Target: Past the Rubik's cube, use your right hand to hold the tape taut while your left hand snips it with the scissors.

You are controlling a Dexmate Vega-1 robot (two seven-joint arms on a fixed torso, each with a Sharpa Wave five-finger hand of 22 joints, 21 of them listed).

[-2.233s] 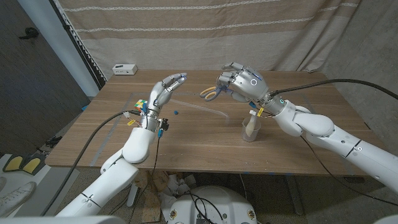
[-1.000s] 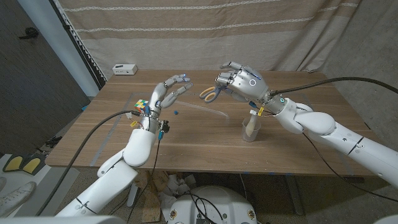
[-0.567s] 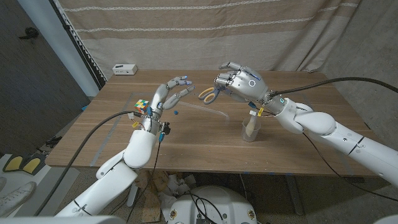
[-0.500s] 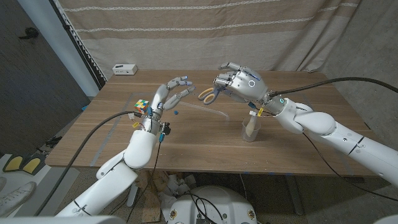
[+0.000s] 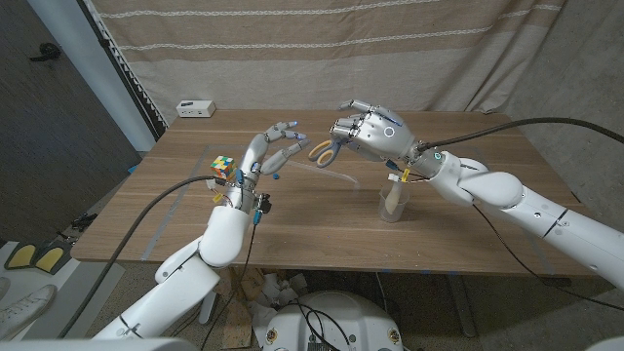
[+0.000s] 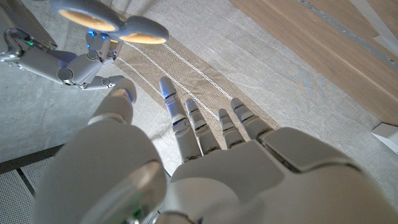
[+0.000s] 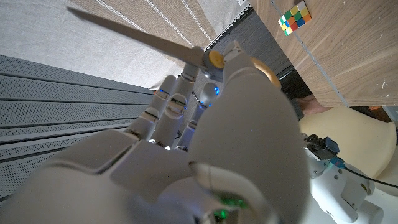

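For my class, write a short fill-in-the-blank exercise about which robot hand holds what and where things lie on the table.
1. The scissors with yellow handles are held by the ____ robot hand.
2. The left robot hand holds ____, its fingers spread.
3. The Rubik's cube lies on the table on the robot's ____ side.
4. Below the right forearm stands a clear ____.

Missing words: right; nothing; left; cup

One Rubik's cube (image 5: 223,166), one pair of scissors (image 5: 323,150), one cup (image 5: 394,204), one white box (image 5: 196,108), two robot hands, left (image 5: 270,151) and right (image 5: 368,132).
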